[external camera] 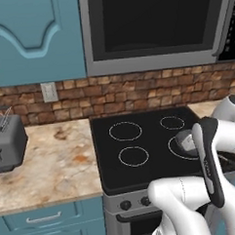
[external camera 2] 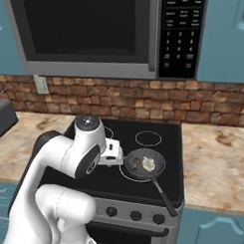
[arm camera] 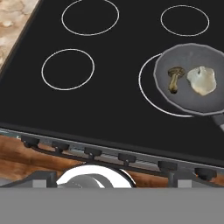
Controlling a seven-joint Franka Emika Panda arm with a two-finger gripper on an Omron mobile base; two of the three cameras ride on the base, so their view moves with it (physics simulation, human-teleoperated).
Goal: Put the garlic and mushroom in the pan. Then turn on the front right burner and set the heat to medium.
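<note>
Two small foods lie inside the pan [arm camera: 192, 78]: the mushroom [arm camera: 174, 78] and the garlic [arm camera: 202, 80]. The brown mushroom is toward the side of the pan that faces the middle of the cooktop [arm camera: 105, 100]. The pale garlic sits just beside it, toward the far side from the middle. They are close but do not seem to touch.

The pan rests on the front right burner [arm camera: 151, 94], the biggest white ring on the black glass. The pan sits a bit off the ring's middle, so part of the ring shows on the side nearer the other rings. Its thin black handle [external camera 2: 164, 196] points out past the front edge of the cooktop, over the knobs [external camera 2: 134, 215].

The white arm bends up from its base, then folds forward over the front of the cooktop. Its round wrist [external camera 2: 89, 124] is held high, just beside the pan. The hand looks down and forward across the glass, from above the row of knobs. The gripper's own tips are hard to pick out, but its jaws are spread as wide as they go. They hold nothing.

A grey toaster [external camera: 7, 142] stands on the stone counter [external camera: 53, 162], well apart from the pan.
</note>
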